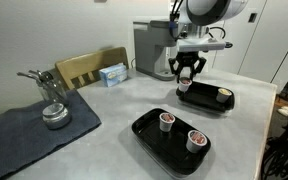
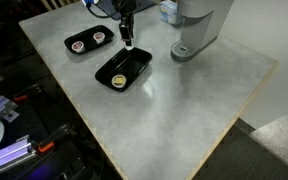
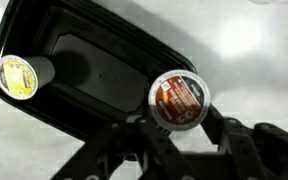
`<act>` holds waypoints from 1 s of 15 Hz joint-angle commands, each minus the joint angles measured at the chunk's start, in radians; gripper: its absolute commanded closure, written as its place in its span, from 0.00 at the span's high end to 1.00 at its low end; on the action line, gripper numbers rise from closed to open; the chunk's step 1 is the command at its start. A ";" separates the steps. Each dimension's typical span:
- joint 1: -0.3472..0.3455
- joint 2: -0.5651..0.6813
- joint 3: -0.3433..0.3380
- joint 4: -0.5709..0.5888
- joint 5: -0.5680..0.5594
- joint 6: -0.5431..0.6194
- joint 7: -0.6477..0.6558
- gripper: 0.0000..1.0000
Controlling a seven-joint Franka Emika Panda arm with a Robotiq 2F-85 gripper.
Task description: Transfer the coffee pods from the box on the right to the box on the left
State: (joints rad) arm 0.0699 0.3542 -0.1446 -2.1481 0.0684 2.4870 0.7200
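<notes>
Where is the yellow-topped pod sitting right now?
In the wrist view, the small round yellow-topped coffee pod sits at the left end of the black plastic tray, apart from the brown-red foil-topped pod held in the gripper.

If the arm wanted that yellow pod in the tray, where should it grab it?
Likely from straight above, pinching the yellow pod across its round side wall just under the rim. It seems to stand foil-up in the tray, whose raised walls block a sideways approach. The end effector is shut on a red pod.
</notes>
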 commanded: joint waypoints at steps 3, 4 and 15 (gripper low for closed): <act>0.022 -0.051 0.067 0.003 -0.008 -0.007 -0.049 0.40; 0.027 -0.050 0.082 0.007 -0.006 -0.009 -0.061 0.40; 0.141 -0.026 0.185 0.035 -0.055 -0.037 -0.096 0.41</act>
State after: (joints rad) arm 0.1987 0.3191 0.0298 -2.1329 0.0281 2.4804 0.6570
